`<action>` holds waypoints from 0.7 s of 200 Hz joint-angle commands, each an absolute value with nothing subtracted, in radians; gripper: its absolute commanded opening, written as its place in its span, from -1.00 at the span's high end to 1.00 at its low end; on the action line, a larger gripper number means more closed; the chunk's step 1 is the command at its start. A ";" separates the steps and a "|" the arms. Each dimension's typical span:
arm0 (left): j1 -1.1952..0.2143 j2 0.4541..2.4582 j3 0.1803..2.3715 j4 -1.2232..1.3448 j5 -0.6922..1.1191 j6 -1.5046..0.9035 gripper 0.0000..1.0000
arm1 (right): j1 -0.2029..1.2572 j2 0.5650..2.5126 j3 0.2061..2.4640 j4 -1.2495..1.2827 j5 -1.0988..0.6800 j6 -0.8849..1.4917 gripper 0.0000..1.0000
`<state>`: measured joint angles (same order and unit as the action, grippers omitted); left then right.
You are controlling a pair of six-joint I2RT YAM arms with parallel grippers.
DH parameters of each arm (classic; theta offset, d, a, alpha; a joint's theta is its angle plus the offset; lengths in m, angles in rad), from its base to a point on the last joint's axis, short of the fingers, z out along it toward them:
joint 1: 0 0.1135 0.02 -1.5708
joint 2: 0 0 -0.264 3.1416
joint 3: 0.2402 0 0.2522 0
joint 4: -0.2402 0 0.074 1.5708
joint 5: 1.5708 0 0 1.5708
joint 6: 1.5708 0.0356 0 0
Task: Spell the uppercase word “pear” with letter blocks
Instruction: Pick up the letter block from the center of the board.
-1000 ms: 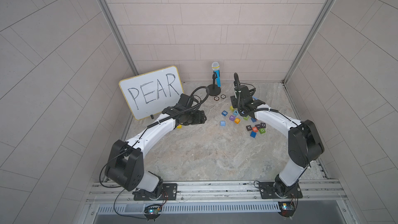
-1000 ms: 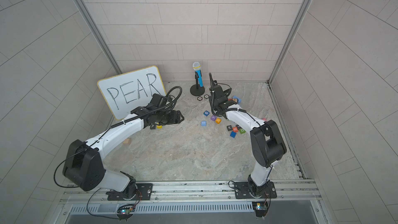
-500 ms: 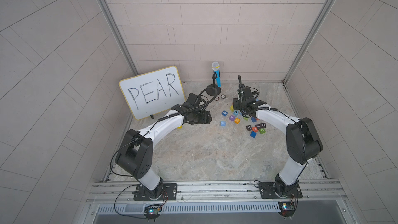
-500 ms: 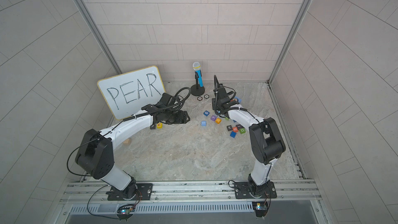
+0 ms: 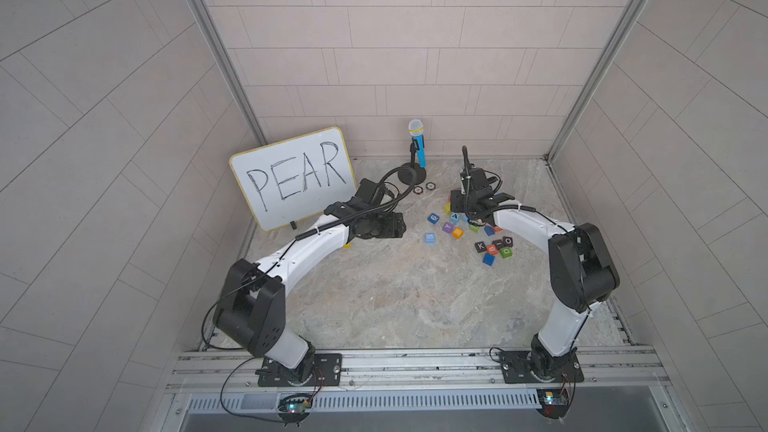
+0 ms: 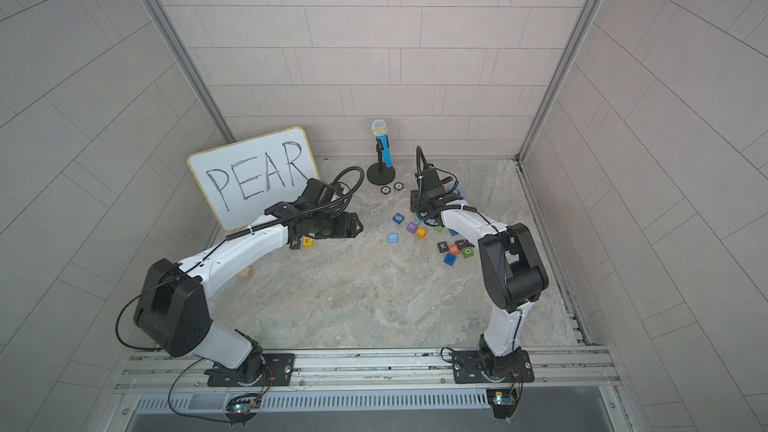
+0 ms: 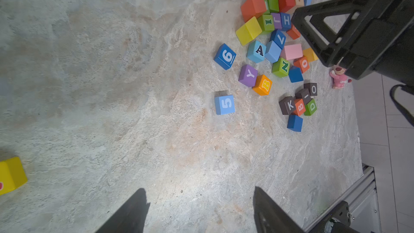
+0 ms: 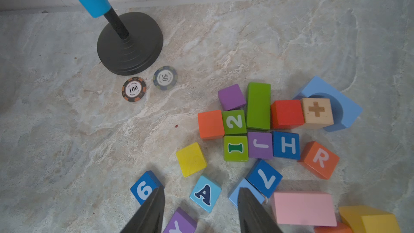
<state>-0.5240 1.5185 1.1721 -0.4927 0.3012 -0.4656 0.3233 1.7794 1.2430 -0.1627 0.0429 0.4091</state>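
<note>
A dark P block [image 6: 294,243] and a yellow E block [image 6: 308,241] sit side by side on the floor beside my left forearm. My left gripper [image 7: 199,198] is open and empty over bare floor to the right of them. The E block [image 7: 11,174] shows at the edge of the left wrist view. The light blue A block [image 8: 206,193] lies in the block pile, and my right gripper [image 8: 201,198] hangs open above it, its fingers showing on either side of it. The orange-red R block [image 8: 319,159] lies farther off in the pile.
A whiteboard reading PEAR [image 5: 293,178] leans at the back left. A toy microphone on a stand [image 5: 417,143] and two poker chips [image 8: 133,89] stand behind the pile. Blue 6 [image 8: 144,189], blue 5 [image 7: 224,104], a pink block [image 8: 303,208] and several other blocks lie around.
My left gripper has moved right, away from the P and E blocks. The right gripper has narrowed slightly over the A block.
</note>
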 commanded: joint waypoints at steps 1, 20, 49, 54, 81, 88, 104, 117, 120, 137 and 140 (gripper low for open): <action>-0.524 1.476 1.139 -0.523 0.262 -0.444 -0.56 | 0.308 1.788 1.237 -0.178 0.033 0.445 -0.10; -0.523 1.475 1.130 -0.517 0.271 -0.451 -0.56 | 0.305 1.800 1.236 -0.181 0.017 0.454 -0.08; -0.523 1.489 1.131 -0.504 0.300 -0.467 -0.56 | 0.305 1.838 1.246 -0.191 -0.008 0.469 -0.06; -0.523 1.491 1.132 -0.503 0.301 -0.466 -0.56 | 0.305 1.845 1.250 -0.196 -0.013 0.471 -0.05; -0.523 1.504 1.144 -0.499 0.303 -0.466 -0.56 | 0.304 1.888 1.275 -0.215 -0.041 0.474 -0.02; -0.523 1.508 1.146 -0.498 0.304 -0.468 -0.56 | 0.304 1.898 1.279 -0.216 -0.043 0.473 -0.01; -0.524 1.515 1.152 -0.499 0.308 -0.466 -0.56 | 0.299 1.915 1.286 -0.218 -0.044 0.474 0.00; -0.523 1.517 1.152 -0.498 0.309 -0.464 -0.56 | 0.295 1.923 1.284 -0.218 -0.044 0.473 0.02; -0.523 1.517 1.151 -0.498 0.308 -0.462 -0.56 | 0.294 1.925 1.284 -0.218 -0.043 0.472 0.02; -0.524 1.516 1.147 -0.500 0.305 -0.460 -0.56 | 0.288 1.931 1.281 -0.219 -0.043 0.473 0.03; -0.524 1.517 1.147 -0.500 0.305 -0.459 -0.56 | 0.287 1.934 1.281 -0.219 -0.043 0.472 0.03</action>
